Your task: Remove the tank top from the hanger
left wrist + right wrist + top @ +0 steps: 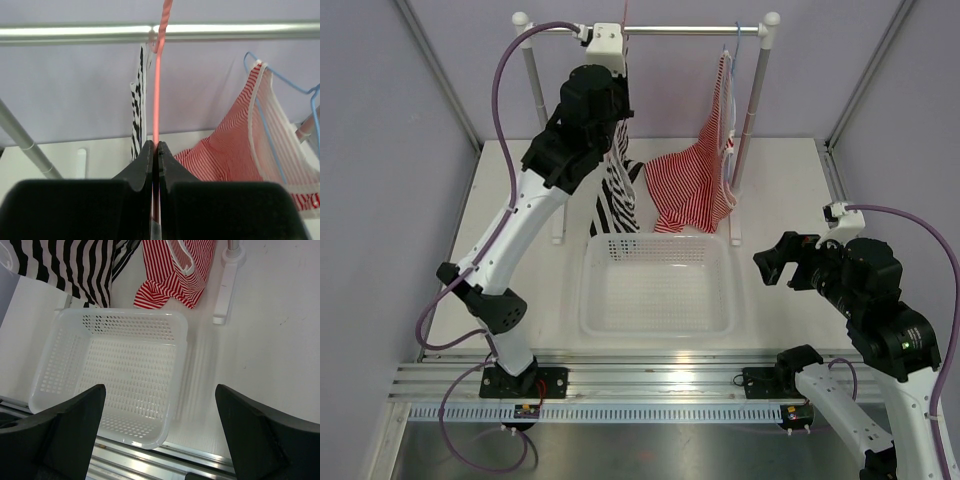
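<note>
Tank top is hanging from the rail behind the left arm; left wrist: left gripper is pinching the hanger wire, best kept steady; right wrist: right gripper, spread wide, is hovering to the right of the basket, needing the hem.

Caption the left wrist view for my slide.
Jaws shut on the pink hanger under the rail, black-and-white tank top beside it, red striped top at right.

Left on the rail, tank top on hanger; basket before them
</note>
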Available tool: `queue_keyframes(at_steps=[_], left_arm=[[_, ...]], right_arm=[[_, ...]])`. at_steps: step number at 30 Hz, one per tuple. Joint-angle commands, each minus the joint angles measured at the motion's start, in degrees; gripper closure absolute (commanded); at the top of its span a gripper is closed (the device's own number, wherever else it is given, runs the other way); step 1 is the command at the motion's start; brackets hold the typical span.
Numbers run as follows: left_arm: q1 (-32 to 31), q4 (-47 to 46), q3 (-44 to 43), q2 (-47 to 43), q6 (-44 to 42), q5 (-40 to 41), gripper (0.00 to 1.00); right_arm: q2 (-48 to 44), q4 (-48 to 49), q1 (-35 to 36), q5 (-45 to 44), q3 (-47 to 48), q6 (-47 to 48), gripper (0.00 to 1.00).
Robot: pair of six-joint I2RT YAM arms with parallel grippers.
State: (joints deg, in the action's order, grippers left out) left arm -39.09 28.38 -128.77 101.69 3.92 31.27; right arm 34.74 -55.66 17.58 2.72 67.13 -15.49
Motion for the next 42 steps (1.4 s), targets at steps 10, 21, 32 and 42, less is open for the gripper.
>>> queue_keyframes(at_steps=[10, 21, 32, 42], left_arm=[[2.7, 0.35, 16.17, -15.64, -4.89, 1.69, 1.0], [4.29, -1.49, 35.33, -34.44, 0.55, 1.69, 1.0], [4.37, 7.91, 38.6, -49.83, 1.7, 12.93, 1.0], [4.37, 26.7, 30.69, -56.77, 5.04, 11.04, 1.0]], right_arm=[[-0.29, 3.89, 0.52, 6.59, -0.07, -0.86, 0.0], [1.64, 6.0, 0.52, 8.0, 0.72, -1.39, 0.01], [10.42, 15.13, 0.52, 20.55, 2.91, -6.56, 0.0], [19.74, 35.09, 5.96, 34.81, 5.63, -16.6, 0.01]])
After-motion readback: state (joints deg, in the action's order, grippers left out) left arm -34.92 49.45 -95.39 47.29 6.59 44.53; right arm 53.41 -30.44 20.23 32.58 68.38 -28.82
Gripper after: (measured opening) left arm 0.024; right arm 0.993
